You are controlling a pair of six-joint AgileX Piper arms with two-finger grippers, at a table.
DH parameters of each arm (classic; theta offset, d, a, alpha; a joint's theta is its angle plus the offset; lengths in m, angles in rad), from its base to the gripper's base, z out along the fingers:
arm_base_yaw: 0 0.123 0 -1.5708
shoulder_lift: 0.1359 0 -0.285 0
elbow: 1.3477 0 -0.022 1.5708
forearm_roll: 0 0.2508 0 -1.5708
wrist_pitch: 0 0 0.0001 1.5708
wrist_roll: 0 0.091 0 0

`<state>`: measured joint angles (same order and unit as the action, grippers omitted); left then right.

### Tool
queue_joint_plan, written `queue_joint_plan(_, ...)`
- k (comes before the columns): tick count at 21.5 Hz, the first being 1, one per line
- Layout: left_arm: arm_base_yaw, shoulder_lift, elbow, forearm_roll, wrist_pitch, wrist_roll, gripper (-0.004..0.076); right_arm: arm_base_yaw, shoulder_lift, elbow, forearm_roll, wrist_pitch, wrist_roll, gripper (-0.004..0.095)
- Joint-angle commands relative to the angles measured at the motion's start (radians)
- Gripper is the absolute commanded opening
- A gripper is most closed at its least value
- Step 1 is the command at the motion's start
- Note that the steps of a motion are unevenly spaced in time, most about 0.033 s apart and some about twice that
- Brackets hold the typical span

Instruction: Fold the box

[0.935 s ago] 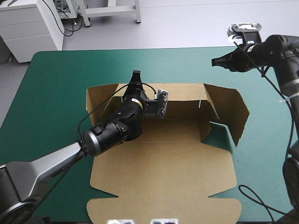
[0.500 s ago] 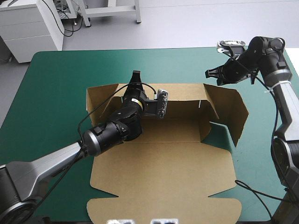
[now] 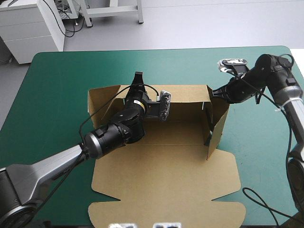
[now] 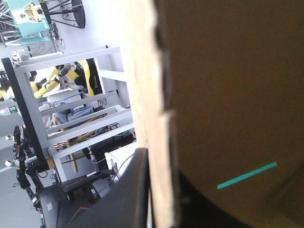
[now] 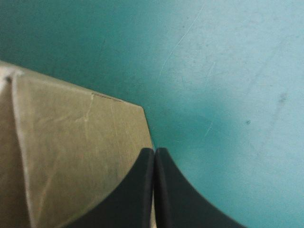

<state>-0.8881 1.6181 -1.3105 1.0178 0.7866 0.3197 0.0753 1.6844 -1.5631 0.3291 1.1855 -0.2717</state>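
High view first: the brown box (image 3: pixel 166 137) sat around the middle of the teal-green table (image 3: pixel 57 95), with its lid (image 3: pixel 161 185) lying flat toward the near edge. The back wall (image 3: pixel 187 102) was raised along the far side. The left gripper (image 3: pixel 138 78) was right up on that wall's top edge, a little left of the middle. The right side wall (image 3: pixel 219 118) stood pretty much upright, and the right gripper (image 3: pixel 214 91) was touching its outer face up by the far corner. The left side wall (image 3: pixel 102 97) was partly up too.

Left wrist view: the board's edge ran straight up between the black fingers (image 4: pixel 126 190), one on each side, so the left gripper (image 4: pixel 159 194) was pinching the box (image 4: pixel 228 71). A thin teal-green slot showed through the board.

Right wrist view: the right gripper (image 5: pixel 154 153) had its fingers pressed together into one point with nothing between them. The tip was sitting right at the edge of a brown flap (image 5: pixel 71 142) of the box, with bare teal-green cover (image 5: pixel 228 71) on the other side
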Motion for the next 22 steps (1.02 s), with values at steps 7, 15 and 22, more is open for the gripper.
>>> queue_joint_plan(7,-0.004,-0.031,-0.011,-0.050,0.002,-0.015,-0.0008,-0.007,-0.328,0.499,0.352,-0.482,-0.491,-0.0019)
queue_joint_plan(15,-0.004,-0.031,-0.011,-0.050,0.002,-0.015,-0.0008,-0.007,-0.494,0.791,0.693,-0.638,-1.003,0.0041)
queue_joint_plan(22,-0.004,-0.031,-0.011,-0.050,0.002,-0.015,-0.0008,-0.007,-0.494,0.793,0.695,-0.545,-1.065,0.0601)
